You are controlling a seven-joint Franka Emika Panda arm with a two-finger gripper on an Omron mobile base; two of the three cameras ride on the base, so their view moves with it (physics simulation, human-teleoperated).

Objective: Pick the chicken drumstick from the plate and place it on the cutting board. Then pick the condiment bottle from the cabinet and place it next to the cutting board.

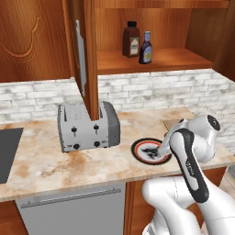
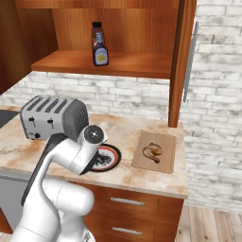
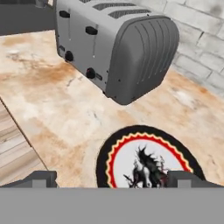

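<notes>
The chicken drumstick [image 2: 152, 151] lies on the cutting board [image 2: 165, 159] at the right end of the counter. The plate [image 1: 146, 150] [image 2: 109, 158] [image 3: 148, 159], left of the board, holds nothing. My gripper [image 3: 113, 179] is open just above the plate's near side, its fingertips [image 3: 43, 178] wide apart with nothing between them. The arm hides the gripper in the right base view. The condiment bottle [image 1: 146, 48] [image 2: 100, 56] stands on the open cabinet's shelf [image 1: 156, 62] [image 2: 123, 64], beside a taller brown bottle [image 1: 131, 40].
A grey toaster [image 1: 87, 126] [image 2: 52, 116] [image 3: 118, 48] stands just left of the plate. The cabinet door [image 1: 87, 55] [image 2: 182, 61] hangs open above the counter. A dark recess [image 1: 9, 147] is at the counter's left end. A brick wall backs the counter.
</notes>
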